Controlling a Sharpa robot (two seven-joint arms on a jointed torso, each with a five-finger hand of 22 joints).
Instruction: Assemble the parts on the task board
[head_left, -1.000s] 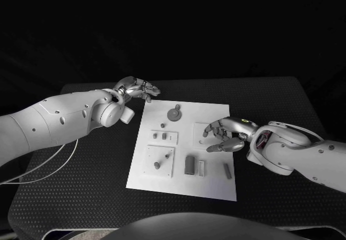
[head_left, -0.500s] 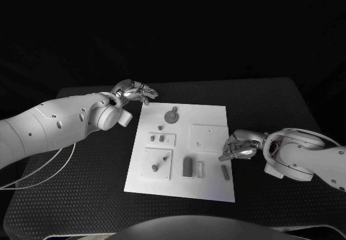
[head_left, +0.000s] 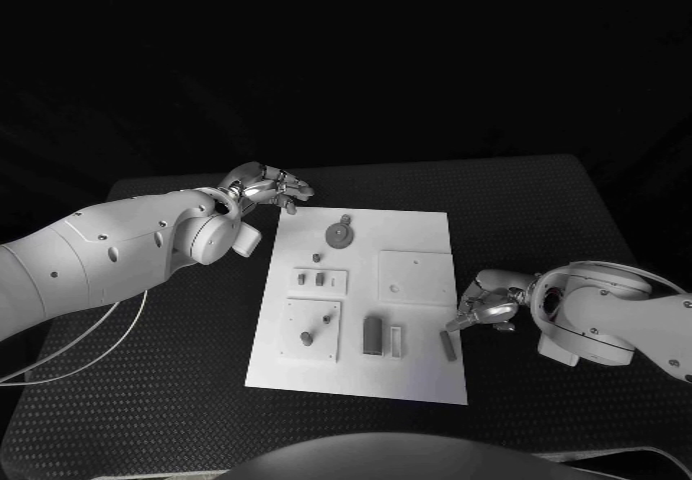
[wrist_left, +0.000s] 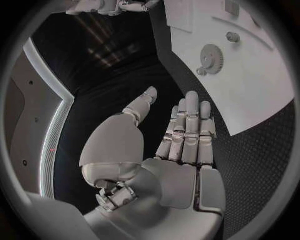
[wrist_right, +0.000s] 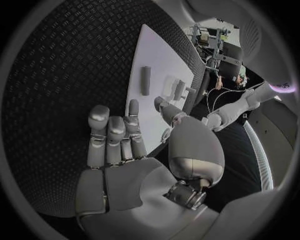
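Hovering beside board (head_left: 418, 355) right edge: right hand (head_left: 488, 305), fingers apart, empty; left hand (head_left: 267, 185) off far corner, fingers apart, empty.

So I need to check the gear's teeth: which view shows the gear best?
The left wrist view: the gear is nearest there, teeth visible along its rim, on the task board. The head view shows it as a small disc. The right wrist view gives no clear sight of it.
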